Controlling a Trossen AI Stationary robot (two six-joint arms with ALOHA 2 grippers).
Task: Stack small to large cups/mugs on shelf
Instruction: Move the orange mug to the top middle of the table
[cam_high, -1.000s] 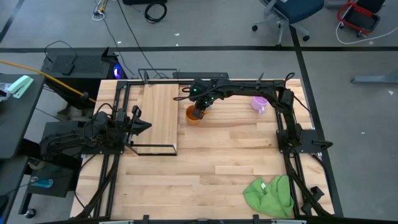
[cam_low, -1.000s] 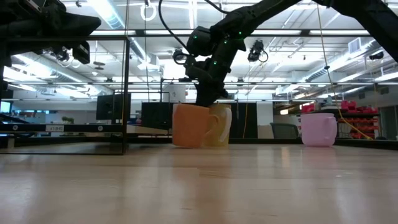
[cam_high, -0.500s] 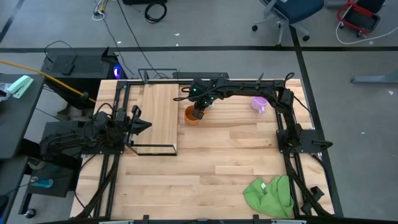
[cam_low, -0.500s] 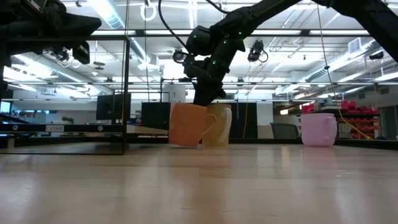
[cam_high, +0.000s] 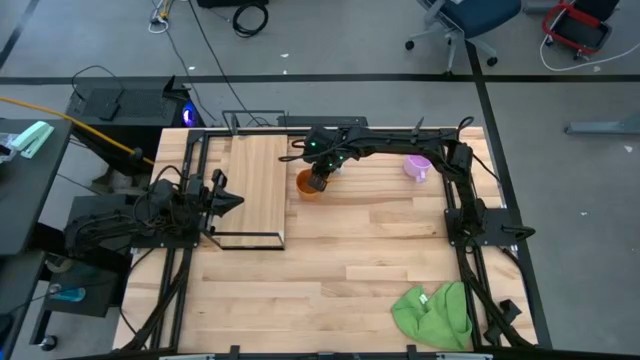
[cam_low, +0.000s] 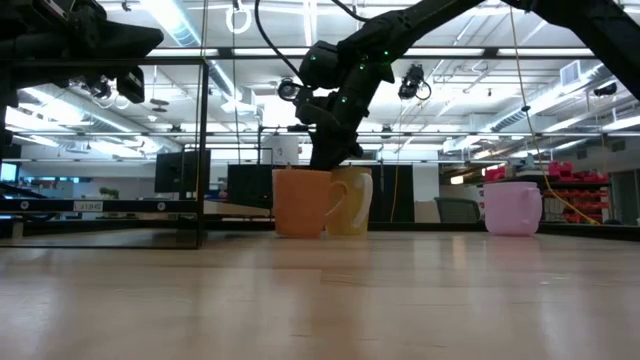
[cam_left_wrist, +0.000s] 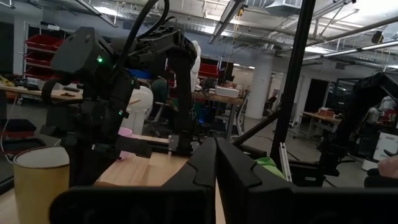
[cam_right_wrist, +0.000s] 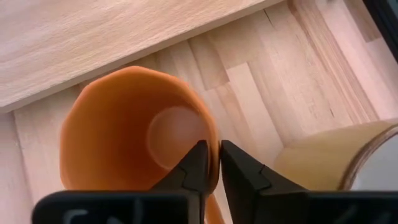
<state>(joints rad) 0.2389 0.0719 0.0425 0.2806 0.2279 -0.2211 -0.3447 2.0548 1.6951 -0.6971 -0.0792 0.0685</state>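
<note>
The small orange mug (cam_high: 309, 186) stands just right of the shelf (cam_high: 255, 190), a light-wood plank on a black wire frame. My right gripper (cam_right_wrist: 210, 163) is above the orange mug (cam_right_wrist: 127, 146), opening around its rim. The cream mug (cam_low: 355, 200) stands upright on the table right behind the orange mug (cam_low: 300, 203), and shows beside it in the right wrist view (cam_right_wrist: 333, 158). The light purple mug (cam_high: 418, 166) stands on the table farther right, also in the low view (cam_low: 513, 208). My left gripper (cam_left_wrist: 215, 144) is shut and waits left of the shelf (cam_high: 226, 200). My right gripper straddles the orange mug's rim (cam_right_wrist: 214, 146) on the side toward the cream mug, one finger (cam_right_wrist: 194, 167) inside the mug and one outside. The fingers come from above, pointing down. The mug is upright, its base at table level (cam_low: 300, 233).
A green cloth (cam_high: 432, 312) lies crumpled near the table's near right corner. The shelf's black wire frame (cam_high: 245, 240) stands out toward the near edge. Bare wooden tabletop (cam_high: 350, 260) stretches across the middle and near side.
The orange mug tipped for a moment in my right gripper's hold, its base swinging toward the shelf, and now stands upright again, slightly closer to the shelf. The gripper was shut on the rim and is now opening.
</note>
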